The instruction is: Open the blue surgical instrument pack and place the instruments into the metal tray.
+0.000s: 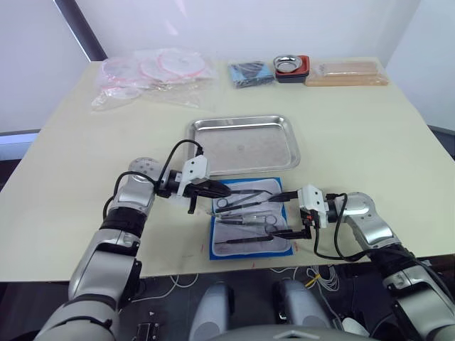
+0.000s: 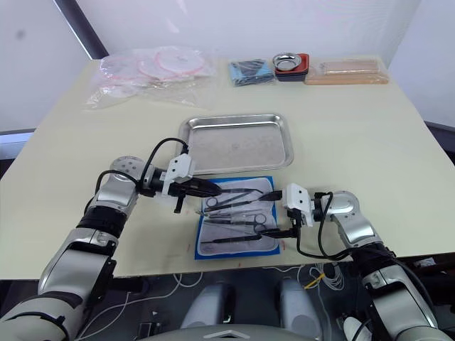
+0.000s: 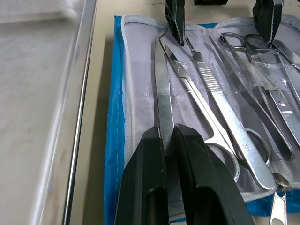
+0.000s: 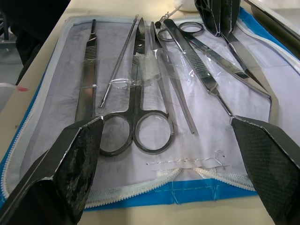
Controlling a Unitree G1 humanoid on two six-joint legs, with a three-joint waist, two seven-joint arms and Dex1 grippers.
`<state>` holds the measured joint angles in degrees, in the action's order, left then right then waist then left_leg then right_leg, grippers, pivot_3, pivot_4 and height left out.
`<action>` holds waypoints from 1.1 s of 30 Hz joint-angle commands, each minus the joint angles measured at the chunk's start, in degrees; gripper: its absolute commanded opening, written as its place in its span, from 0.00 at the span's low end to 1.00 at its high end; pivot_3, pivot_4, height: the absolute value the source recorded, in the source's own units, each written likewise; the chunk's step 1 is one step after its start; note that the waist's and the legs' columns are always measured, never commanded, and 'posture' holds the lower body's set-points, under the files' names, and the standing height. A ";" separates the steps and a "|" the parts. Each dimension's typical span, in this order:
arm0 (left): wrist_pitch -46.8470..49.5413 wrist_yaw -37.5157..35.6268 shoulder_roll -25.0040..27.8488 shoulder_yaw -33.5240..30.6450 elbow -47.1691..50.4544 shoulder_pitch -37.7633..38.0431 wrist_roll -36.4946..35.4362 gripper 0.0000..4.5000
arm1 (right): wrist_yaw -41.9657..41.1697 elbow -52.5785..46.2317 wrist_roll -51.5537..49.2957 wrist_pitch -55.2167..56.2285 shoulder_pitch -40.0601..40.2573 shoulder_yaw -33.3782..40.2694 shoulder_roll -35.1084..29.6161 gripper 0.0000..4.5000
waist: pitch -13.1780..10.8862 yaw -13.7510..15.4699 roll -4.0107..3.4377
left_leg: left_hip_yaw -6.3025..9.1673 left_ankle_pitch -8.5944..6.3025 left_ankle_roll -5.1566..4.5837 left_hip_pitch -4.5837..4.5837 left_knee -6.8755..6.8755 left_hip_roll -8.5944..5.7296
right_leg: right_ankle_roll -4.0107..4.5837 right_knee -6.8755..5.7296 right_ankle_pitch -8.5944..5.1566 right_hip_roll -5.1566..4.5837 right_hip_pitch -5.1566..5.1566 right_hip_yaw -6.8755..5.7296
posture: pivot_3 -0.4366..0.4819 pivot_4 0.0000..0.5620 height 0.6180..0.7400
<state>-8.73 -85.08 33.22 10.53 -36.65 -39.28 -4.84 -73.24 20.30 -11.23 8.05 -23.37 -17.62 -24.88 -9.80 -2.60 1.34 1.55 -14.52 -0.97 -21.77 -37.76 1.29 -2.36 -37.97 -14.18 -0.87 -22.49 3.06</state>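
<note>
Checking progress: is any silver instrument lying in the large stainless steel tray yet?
No: the large stainless steel tray is bare, and the silver instruments lie on the opened bright-blue instrument pack.

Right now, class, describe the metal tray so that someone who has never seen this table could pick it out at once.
Start at the pale table and find the open blue surgical instrument pack at its near edge, between the two grippers. Directly behind the pack lies the metal tray: a large, shallow, shiny rectangle with rounded corners and a raised rim. Unlike the small round metal bowl at the far edge, it is wide, flat and holds nothing.
</note>
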 commanded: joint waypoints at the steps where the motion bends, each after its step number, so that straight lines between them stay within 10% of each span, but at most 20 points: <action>1: 1.55 1.74 1.63 1.65 1.96 -0.16 2.93 0.02 | 1.61 3.41 5.69 -2.75 2.57 -3.22 -1.32 1.00 | 0.00 0.01 0.01 | 0.01 0.00 0.00 0.00 0.00 0.00 | -0.01 0.00 0.00 0.00 0.00 0.00 | 0.48 0.27 1.00; 33: 24.38 3.27 13.06 3.51 27.74 4.26 3.09 0.02 | 3.11 3.92 7.16 -5.76 1.62 -5.20 -1.10 1.00 | 0.01 -0.08 0.02 | 0.00 0.00 0.00 0.05 0.00 0.14 | 0.09 -0.02 -0.17 0.11 -0.01 0.01 | 0.48 0.27 1.00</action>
<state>15.01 -81.42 45.02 14.60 -11.14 -35.48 -1.35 -72.04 18.99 -10.67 4.92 -24.11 -18.95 -25.13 -9.79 -2.68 1.36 1.55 -14.52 -0.97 -21.72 -37.77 1.44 -2.27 -37.99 -14.36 -0.76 -22.49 3.08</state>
